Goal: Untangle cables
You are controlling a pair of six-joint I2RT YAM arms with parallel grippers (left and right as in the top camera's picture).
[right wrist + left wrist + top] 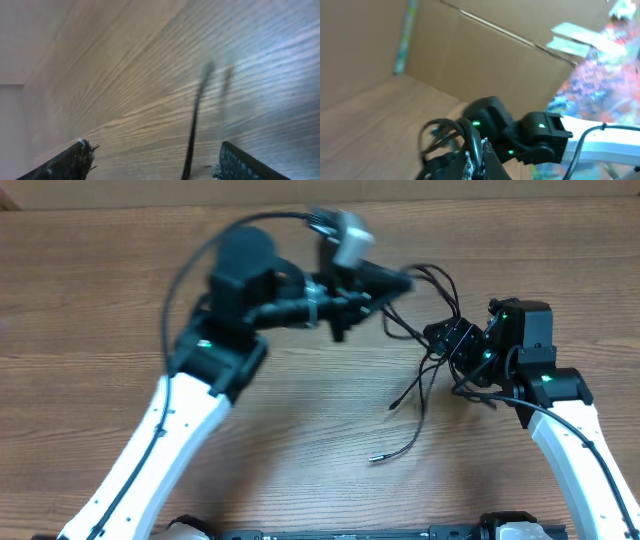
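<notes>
Table (300, 400): tan wood-grain top, matte and streaky.
Cables (416, 384): thin floppy black cords, loose tangle right of center, one silver-tipped end trailing out.
Right tool (447, 340): spread wide, one cord between its textured fingers (75, 160), not pinched.
Left tool (395, 280): blurry, beside the tangle, but it's closed tbh.

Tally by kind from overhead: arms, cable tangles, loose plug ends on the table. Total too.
Robot arms: 2 (left arm, right arm)
Cable tangle: 1, strand count unclear
Loose plug ends: 2 (, silver-tipped)
Total: 5
</notes>
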